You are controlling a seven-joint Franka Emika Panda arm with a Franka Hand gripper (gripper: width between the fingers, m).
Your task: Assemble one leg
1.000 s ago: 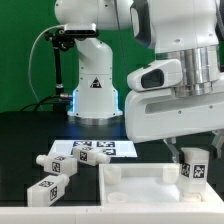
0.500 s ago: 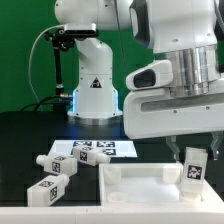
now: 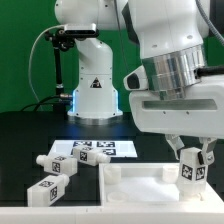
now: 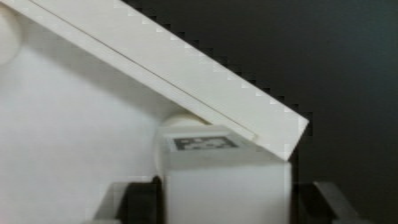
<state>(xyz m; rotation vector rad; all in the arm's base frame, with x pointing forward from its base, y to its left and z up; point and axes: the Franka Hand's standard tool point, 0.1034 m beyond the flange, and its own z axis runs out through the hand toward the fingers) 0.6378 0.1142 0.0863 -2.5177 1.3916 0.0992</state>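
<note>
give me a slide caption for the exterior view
Pincer holds one leg upright over the white panel's corner; three more legs lie beside the marker board.

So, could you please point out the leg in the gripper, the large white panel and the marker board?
the leg [image 3: 191,171], exterior view, on its tag sticker.
the large white panel [image 3: 128,181], exterior view, on its flat floor inside the raised rim.
the marker board [image 3: 122,148], exterior view, on its right end.

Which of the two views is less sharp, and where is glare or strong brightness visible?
Wrist view: soft and blurred, the white panel nearly washed out, the leg tag barely legible. Exterior view: sharper, tags readable on the marker board; glossy highlights on the arm above the gripper.
</note>
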